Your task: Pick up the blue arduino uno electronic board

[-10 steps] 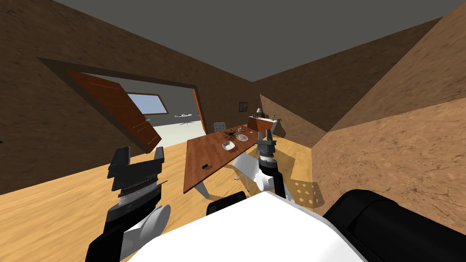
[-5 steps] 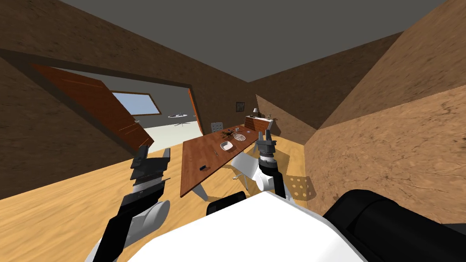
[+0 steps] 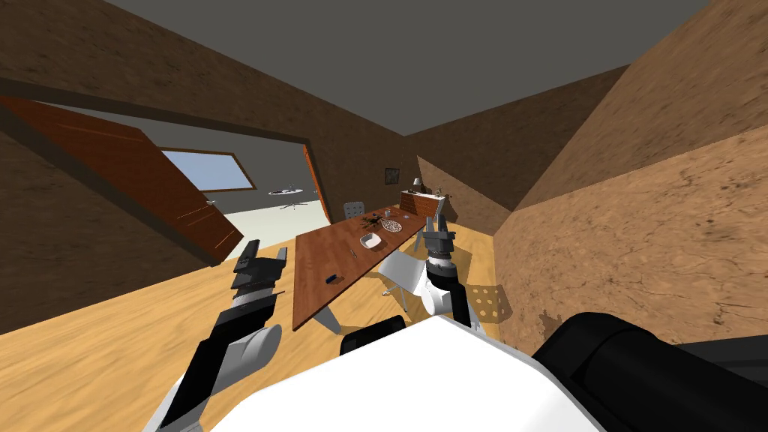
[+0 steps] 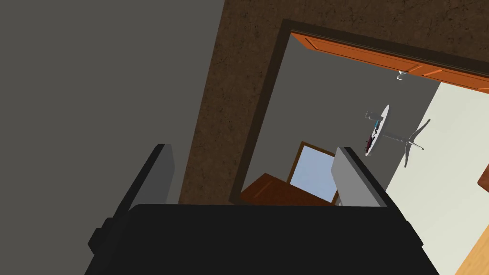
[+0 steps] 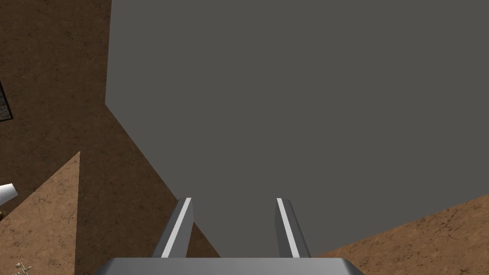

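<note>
Brown-walled room is sliding left in the frame versus a second ago, so that's me turning. Left tool, blades apart, is reaching further out, just left of the bench. Right tool is staying upright at its right edge, blades apart. Small dark thing is lying on the bench's near half; can't tell if it's the blue board.
</note>
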You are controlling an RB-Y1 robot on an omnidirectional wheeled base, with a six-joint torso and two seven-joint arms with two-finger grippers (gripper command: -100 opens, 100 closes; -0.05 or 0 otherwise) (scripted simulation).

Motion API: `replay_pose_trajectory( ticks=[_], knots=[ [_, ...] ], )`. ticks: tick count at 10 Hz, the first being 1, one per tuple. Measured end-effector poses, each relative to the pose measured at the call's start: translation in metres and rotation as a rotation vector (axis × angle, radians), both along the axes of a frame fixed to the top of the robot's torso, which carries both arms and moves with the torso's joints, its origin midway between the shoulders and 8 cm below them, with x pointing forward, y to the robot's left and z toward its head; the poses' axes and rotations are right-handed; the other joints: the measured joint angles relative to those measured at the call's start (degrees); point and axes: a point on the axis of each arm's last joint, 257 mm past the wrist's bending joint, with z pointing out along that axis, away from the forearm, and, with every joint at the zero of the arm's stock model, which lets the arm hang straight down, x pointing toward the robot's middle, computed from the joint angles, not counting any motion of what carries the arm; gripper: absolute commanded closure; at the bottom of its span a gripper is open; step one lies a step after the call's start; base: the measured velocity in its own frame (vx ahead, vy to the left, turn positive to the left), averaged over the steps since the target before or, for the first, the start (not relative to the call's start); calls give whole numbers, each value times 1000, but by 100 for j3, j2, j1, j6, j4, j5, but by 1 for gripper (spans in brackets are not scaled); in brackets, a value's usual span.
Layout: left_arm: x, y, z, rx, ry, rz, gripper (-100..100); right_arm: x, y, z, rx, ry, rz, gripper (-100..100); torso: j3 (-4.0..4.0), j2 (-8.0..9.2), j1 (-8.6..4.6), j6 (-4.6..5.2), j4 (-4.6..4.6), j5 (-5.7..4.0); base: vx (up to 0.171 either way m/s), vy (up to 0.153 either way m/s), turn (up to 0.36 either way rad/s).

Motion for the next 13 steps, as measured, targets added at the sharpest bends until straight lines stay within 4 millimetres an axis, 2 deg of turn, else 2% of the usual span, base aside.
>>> replay_pose_trajectory(
  ticks=[5, 13],
  knots=[
    [38, 19, -45, -69, 148, 0, -100, 0, 0, 0, 0, 0, 0, 0, -1, -2, 0, 2, 0, 0, 2, 5, -81],
    [87, 31, -127, -204, 398, -13, -100, 0, 0, 0, 0, 0, 0, 0, -2, -4, -3, 1, -1, -1, 4, 3, -77]
  ],
)
